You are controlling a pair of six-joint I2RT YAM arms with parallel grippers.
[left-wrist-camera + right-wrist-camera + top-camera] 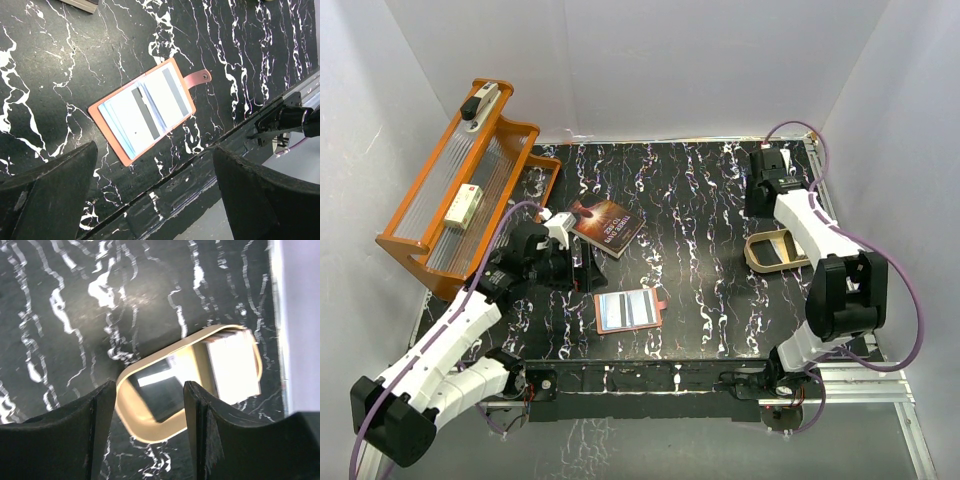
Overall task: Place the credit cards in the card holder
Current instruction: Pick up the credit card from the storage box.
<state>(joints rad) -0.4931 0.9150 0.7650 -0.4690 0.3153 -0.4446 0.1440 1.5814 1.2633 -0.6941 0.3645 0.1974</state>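
Near the middle of the table's [720, 230] near edge, the card holder [107, 134] lies open, its long axis along that edge. The left gripper [155, 147], spread wide and empty, hangs just beyond it to the left and is the nearer arm. Farther off, by the right edge, the right gripper [150, 385], parted and empty, hovers over a beige tin [129, 410] with the credit cards in it.

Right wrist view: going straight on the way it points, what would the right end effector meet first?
Probably the beige tin, dead ahead of the right end effector, whose jaws stand open; how far off it lies is unclear.
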